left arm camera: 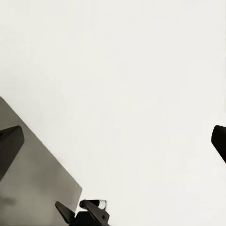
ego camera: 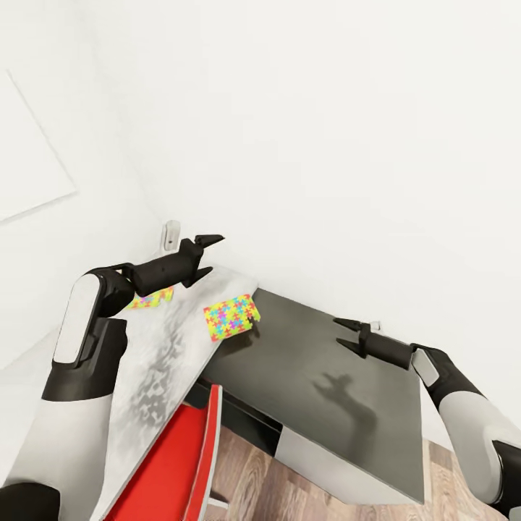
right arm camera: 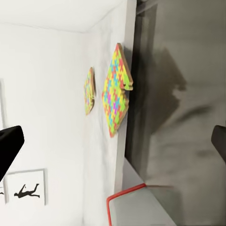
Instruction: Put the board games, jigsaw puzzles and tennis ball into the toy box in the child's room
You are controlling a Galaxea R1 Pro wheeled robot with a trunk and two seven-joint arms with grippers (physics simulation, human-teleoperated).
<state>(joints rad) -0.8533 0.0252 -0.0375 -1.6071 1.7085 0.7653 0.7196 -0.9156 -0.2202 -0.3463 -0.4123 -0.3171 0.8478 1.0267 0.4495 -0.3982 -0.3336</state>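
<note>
Two jigsaw puzzles lie on the pale table (ego camera: 155, 362). One jigsaw puzzle (ego camera: 230, 317) (right arm camera: 115, 92) hangs partly over the table's edge, above the lower dark cabinet. The other jigsaw puzzle (ego camera: 152, 298) (right arm camera: 88, 90) is half hidden behind my left forearm. My left gripper (ego camera: 211, 255) (left arm camera: 113, 141) is open and empty, raised above the table's far corner near the wall. Above the dark cabinet, my right gripper (ego camera: 338, 331) (right arm camera: 113, 143) is open and empty and points at the overhanging puzzle. The toy box, board games and tennis ball are out of view.
A dark-topped cabinet (ego camera: 325, 383) (left arm camera: 33, 179) stands lower than the table, against the white wall. A red chair (ego camera: 174, 463) (right arm camera: 122, 195) sits under the table's near edge. The pale piece by the corner is part of my left wrist. Wooden floor (ego camera: 253, 477) shows below.
</note>
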